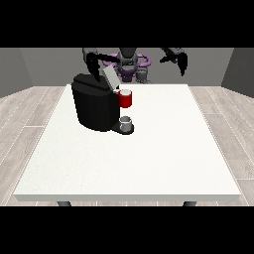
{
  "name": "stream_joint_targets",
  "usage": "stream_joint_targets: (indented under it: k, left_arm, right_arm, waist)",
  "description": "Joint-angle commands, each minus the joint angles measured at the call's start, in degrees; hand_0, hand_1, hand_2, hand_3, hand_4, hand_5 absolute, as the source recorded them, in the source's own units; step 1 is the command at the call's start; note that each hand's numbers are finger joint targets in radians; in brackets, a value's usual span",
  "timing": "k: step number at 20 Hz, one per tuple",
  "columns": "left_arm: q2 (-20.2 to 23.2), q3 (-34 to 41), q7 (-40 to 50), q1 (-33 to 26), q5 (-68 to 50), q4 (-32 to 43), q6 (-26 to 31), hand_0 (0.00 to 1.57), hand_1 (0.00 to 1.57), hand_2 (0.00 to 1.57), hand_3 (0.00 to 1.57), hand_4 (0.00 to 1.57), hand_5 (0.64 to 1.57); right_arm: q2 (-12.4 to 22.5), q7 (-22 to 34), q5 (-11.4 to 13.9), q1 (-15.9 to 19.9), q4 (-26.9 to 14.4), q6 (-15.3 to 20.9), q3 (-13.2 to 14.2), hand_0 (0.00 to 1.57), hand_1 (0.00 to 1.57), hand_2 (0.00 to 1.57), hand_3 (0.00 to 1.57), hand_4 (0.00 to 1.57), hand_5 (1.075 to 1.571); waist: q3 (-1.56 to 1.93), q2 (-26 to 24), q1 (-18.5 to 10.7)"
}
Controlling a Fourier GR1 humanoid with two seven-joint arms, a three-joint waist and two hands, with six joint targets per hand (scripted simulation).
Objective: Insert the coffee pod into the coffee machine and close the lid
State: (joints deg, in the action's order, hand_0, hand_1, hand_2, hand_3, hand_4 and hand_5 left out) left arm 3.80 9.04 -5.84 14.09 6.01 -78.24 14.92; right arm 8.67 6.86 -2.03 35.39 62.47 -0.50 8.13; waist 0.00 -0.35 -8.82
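Note:
The black coffee machine (93,106) stands on the white table (163,149), left of the middle. Its grey lid (109,77) is tilted up and open. A red pod holder (126,100) juts from the machine's front, and a pale round thing, seemingly the coffee pod (125,92), sits in its top. The hand at the view's left (92,63) hangs just above the machine's back, close beside the raised lid, fingers pointing down; I cannot tell whether it touches the lid. The hand at the view's right (177,58) is held up in the air, far from the machine, holding nothing.
A small grey cup (126,122) stands on the machine's drip base (122,130). The table's right half and front are bare white surface. A wooden floor surrounds the table.

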Motion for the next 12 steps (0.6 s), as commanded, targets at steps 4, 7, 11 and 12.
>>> stream_joint_targets:
  k: [4, 7, 11, 12]
  left_arm:
    - [4.0, 1.5, -1.2, -1.4, -1.2, -2.5, 1.1, 0.00, 0.00, 0.00, 0.00, 0.35, 1.571]
    - [3.4, 1.3, 3.3, -0.4, -1.3, -2.8, -0.8, 0.00, 0.00, 0.00, 0.00, 0.35, 1.571]
    - [2.9, -0.4, 0.8, -2.9, -1.3, -3.9, 0.6, 0.00, 0.00, 0.00, 0.00, 0.36, 1.571]
    - [0.9, -1.4, -0.9, -2.4, 1.3, -2.7, -3.1, 0.00, 0.00, 0.00, 0.00, 0.37, 1.571]
  right_arm:
    - [0.1, -2.2, 0.6, 3.7, -2.7, -0.5, -0.6, 0.00, 0.00, 0.00, 0.00, 0.07, 1.571]
    - [-1.4, -2.6, 1.3, 3.0, -2.6, -1.2, -2.6, 0.00, 0.00, 0.00, 0.00, 0.17, 1.571]
    - [1.1, -3.5, 3.3, 6.3, -4.3, 0.3, -1.8, 0.00, 0.00, 0.00, 0.00, 0.13, 1.571]
    - [-1.5, -2.6, 3.6, 6.8, -3.6, 0.9, -3.6, 0.00, 0.00, 0.00, 0.00, 0.20, 1.571]
  waist:
    - [0.00, 3.2, 0.1]
    - [0.00, 2.5, 1.6]
    - [0.00, 3.7, -0.7]
    - [-0.01, 3.8, 0.5]
